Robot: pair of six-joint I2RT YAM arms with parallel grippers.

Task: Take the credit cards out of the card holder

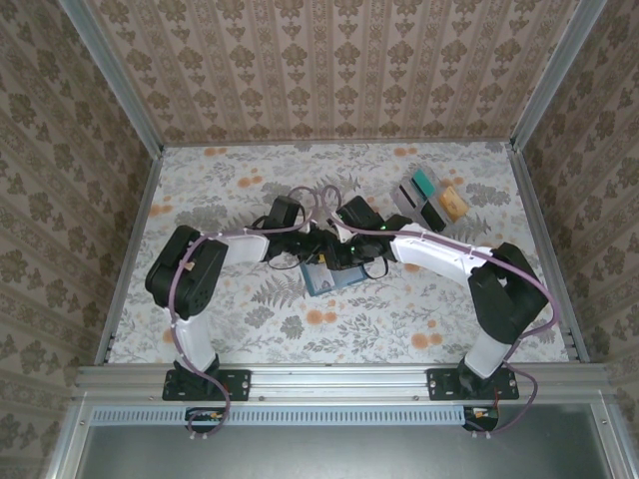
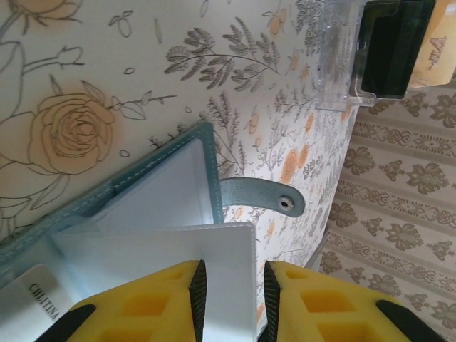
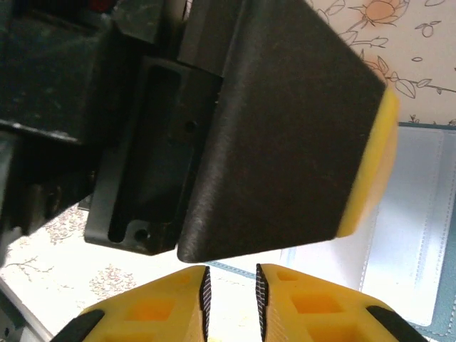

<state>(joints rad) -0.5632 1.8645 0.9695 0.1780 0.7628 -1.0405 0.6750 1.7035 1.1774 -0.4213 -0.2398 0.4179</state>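
The slate-blue card holder (image 1: 332, 279) lies open in the middle of the table, under both wrists. In the left wrist view the card holder (image 2: 107, 196) shows its blue rim, a pale inner sleeve (image 2: 178, 249) and a snap strap (image 2: 267, 197). A whitish credit card (image 2: 32, 296) with print peeks out at the lower left. My left gripper (image 2: 234, 303) hovers over the sleeve's corner, jaws slightly apart. My right gripper (image 3: 230, 303) is open with nothing between its pads, right beside the left finger (image 3: 285, 128). The card holder's clear sleeves (image 3: 413, 228) lie to its right.
Teal, grey and orange cards (image 1: 429, 195) sit in a clear plastic holder at the back right; the left wrist view shows them as a clear holder (image 2: 338, 57) and a dark card (image 2: 392, 46). Patterned walls and metal rails (image 1: 130, 239) enclose the floral table (image 1: 240, 190).
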